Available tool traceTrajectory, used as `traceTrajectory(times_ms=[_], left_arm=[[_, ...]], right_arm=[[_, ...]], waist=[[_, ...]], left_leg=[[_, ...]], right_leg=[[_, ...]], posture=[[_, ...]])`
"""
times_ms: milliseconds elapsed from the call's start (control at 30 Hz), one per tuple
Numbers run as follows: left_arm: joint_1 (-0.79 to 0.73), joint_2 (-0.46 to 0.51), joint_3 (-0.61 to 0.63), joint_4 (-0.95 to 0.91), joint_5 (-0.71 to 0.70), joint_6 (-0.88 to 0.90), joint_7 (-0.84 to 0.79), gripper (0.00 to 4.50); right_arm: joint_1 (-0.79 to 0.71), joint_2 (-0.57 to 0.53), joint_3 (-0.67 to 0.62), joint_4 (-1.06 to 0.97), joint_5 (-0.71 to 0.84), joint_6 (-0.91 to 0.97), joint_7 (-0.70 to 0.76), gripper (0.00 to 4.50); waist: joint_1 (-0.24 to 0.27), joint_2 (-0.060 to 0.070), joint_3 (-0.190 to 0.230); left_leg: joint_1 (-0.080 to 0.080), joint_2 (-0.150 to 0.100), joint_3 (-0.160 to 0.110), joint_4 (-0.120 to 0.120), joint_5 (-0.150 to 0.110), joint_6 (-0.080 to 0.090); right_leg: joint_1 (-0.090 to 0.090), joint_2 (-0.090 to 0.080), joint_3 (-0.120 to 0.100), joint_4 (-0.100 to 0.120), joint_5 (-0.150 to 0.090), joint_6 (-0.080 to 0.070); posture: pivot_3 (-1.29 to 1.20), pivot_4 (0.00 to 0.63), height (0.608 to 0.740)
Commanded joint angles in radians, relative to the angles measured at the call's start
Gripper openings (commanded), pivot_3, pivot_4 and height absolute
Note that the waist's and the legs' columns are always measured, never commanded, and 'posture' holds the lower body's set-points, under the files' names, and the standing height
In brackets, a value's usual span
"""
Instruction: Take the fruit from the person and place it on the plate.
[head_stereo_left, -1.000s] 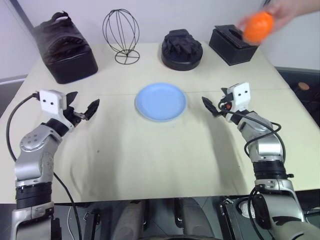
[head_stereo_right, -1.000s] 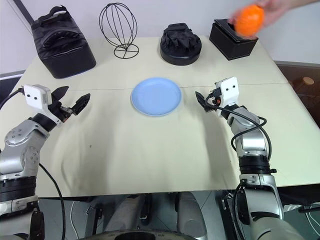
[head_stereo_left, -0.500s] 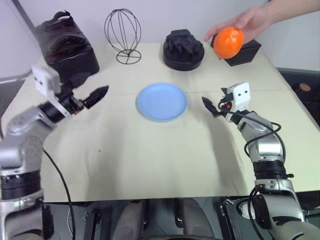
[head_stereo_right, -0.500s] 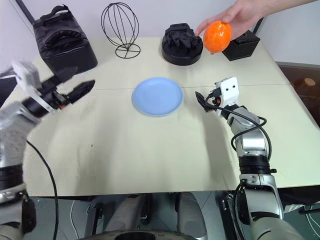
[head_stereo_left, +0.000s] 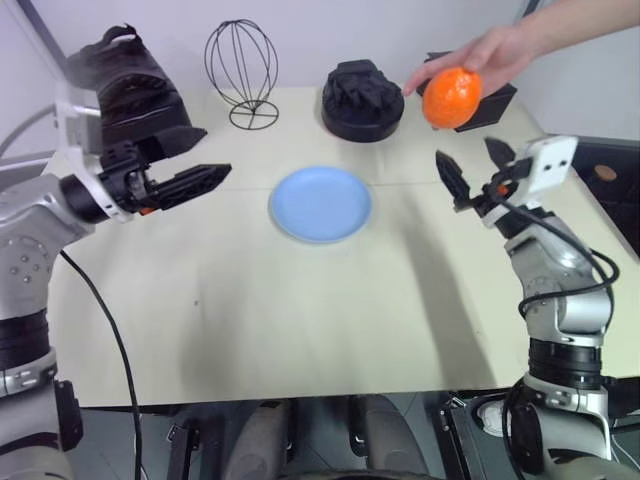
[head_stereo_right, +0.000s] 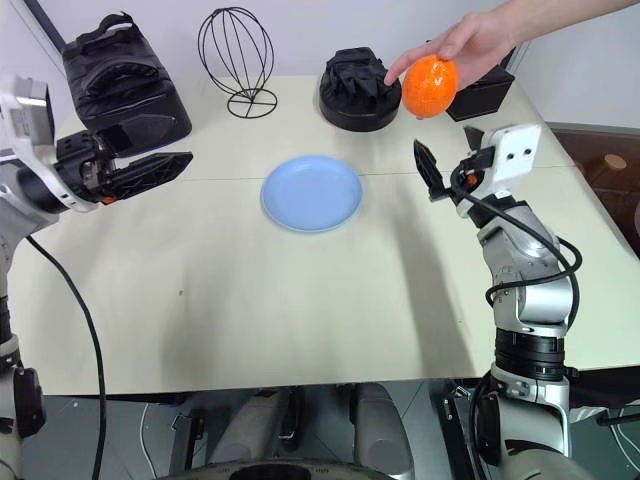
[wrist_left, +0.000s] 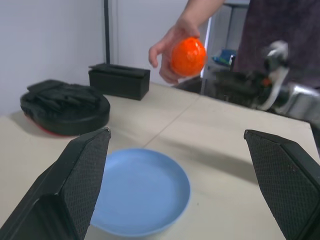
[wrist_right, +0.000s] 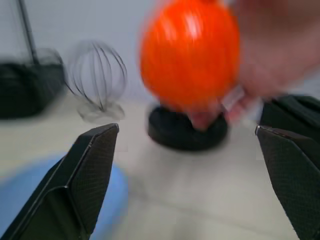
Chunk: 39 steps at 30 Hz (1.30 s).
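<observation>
Now we see the fruit (head_stereo_right: 430, 87), held in the person's hand (head_stereo_right: 470, 42), just above and ahead of our spread right gripper (head_stereo_right: 452, 165), seemingly untouched; our left gripper (head_stereo_right: 150, 167), also spread, hangs farther off.

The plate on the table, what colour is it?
Plain light blue; the plate shows best in the right eye view.

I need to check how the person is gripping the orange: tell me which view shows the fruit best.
The left wrist view: the fruit is sharp and seen side-on, with the person's hand wrapping it from behind. The eye views show it smaller, from above, under the fingers. The right wrist view shows it close but blurred.
</observation>
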Motion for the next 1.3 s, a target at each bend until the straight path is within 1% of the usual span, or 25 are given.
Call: traceTrajectory(times_ms=[33,200,367,500,567,633,667,800,900,933,1000,1100,1200,1300], left_arm=[[-0.028,-0.008,-0.001,0.005,0.014,-0.025,-0.014,4.50],[-0.022,-0.019,-0.014,0.008,0.038,-0.033,-0.021,4.50],[0.003,-0.026,0.003,-0.012,0.043,-0.029,-0.006,4.50],[0.033,-0.026,0.024,-0.039,0.036,-0.026,0.014,4.50],[0.045,-0.024,0.035,-0.048,0.032,-0.025,0.025,4.50],[0.058,-0.022,0.046,-0.059,0.027,-0.025,0.034,4.50],[0.062,-0.021,0.049,-0.064,0.026,-0.025,0.038,4.50],[0.074,-0.021,0.060,-0.077,0.021,-0.020,0.046,4.50],[0.081,-0.016,0.063,-0.080,0.025,-0.019,0.046,4.50],[0.093,-0.008,0.055,-0.080,0.041,-0.026,0.038,4.50],[0.117,0.006,0.037,-0.076,0.072,-0.036,0.028,4.50],[0.148,0.010,0.026,-0.072,0.099,-0.050,0.024,4.50],[0.192,0.013,0.015,-0.082,0.137,-0.065,0.027,4.50],[0.240,0.023,-0.001,-0.099,0.179,-0.083,0.025,4.50]], right_arm=[[-0.058,0.026,-0.031,-0.018,0.058,0.017,-0.040,4.48],[-0.143,0.048,-0.023,0.042,0.085,0.007,-0.046,4.48],[-0.230,0.045,-0.001,0.211,0.039,-0.069,-0.014,4.48],[-0.272,0.042,0.004,0.317,0.021,-0.115,0.013,4.48],[-0.285,0.042,0.004,0.345,0.020,-0.136,0.025,3.97],[-0.295,0.041,0.006,0.363,0.018,-0.148,0.031,3.26],[-0.298,0.040,0.006,0.369,0.017,-0.152,0.033,3.10],[-0.299,0.037,0.015,0.365,0.017,-0.150,0.049,3.09],[-0.294,0.027,0.033,0.342,0.013,-0.116,0.054,3.09],[-0.278,0.032,0.077,0.327,0.008,-0.089,0.086,3.09],[-0.252,0.067,0.165,0.334,-0.008,-0.042,0.126,3.09],[-0.247,0.131,0.263,0.404,-0.066,-0.013,0.126,3.09],[-0.291,0.216,0.304,0.538,-0.107,-0.044,0.117,3.09],[-0.339,0.257,0.323,0.645,-0.142,-0.083,0.134,3.09]], waist=[[0.001,0.000,0.000],[0.002,0.000,0.000],[0.000,0.000,0.000],[-0.001,0.000,0.000],[-0.001,0.000,0.000],[0.000,0.000,0.000],[0.000,0.000,0.000],[0.000,0.000,0.000],[0.000,0.000,0.000],[0.000,0.000,0.000],[-0.006,0.000,0.000],[-0.017,0.000,0.000],[-0.022,0.000,0.000],[-0.022,0.000,0.000]], left_leg=[[0.000,0.000,0.000,0.000,0.000,0.000],[0.000,0.000,0.000,0.000,0.000,0.000],[0.000,0.000,0.000,0.000,0.000,0.000],[0.000,0.000,0.000,0.000,0.000,0.000],[0.000,0.000,0.000,0.000,0.000,0.000],[0.000,0.000,0.000,0.000,0.000,0.000],[-0.001,0.000,0.000,0.000,0.000,0.000],[0.000,0.000,0.000,0.000,0.000,0.000],[0.000,0.000,0.000,0.000,0.000,0.000],[0.000,0.000,0.000,0.000,0.000,0.000],[0.000,0.000,0.000,-0.001,0.000,0.000],[0.000,0.000,0.000,-0.002,0.000,0.000],[0.000,0.000,0.000,-0.002,0.000,0.000],[-0.001,-0.001,0.000,-0.002,0.000,0.000]], right_leg=[[0.000,0.000,0.000,0.000,0.000,0.000],[0.000,-0.001,0.000,0.000,0.000,0.000],[0.000,-0.001,0.000,0.000,0.000,0.000],[-0.001,-0.001,0.000,0.000,0.000,0.000],[-0.001,-0.001,0.000,0.000,0.000,0.000],[-0.001,-0.001,0.000,0.000,0.000,0.000],[-0.001,-0.001,0.000,0.000,0.000,0.000],[-0.001,-0.001,0.000,0.000,0.000,0.000],[-0.001,-0.001,0.000,0.000,0.000,0.000],[-0.001,-0.001,0.000,0.000,0.000,0.000],[-0.001,-0.001,0.000,0.000,0.000,0.000],[-0.001,0.000,0.000,0.000,0.000,0.000],[-0.002,-0.001,0.001,0.000,0.000,0.000],[-0.003,-0.001,0.001,0.000,0.000,0.000]], posture=[[0.00,0.150,0.740],[0.00,0.150,0.740],[0.00,0.150,0.740],[0.00,0.150,0.740],[0.00,0.150,0.740],[0.00,0.150,0.740],[0.00,0.150,0.740],[0.00,0.150,0.740],[0.00,0.150,0.740],[0.00,0.150,0.740],[0.00,0.150,0.740],[0.00,0.150,0.740],[0.00,0.150,0.740],[0.00,0.150,0.740]])
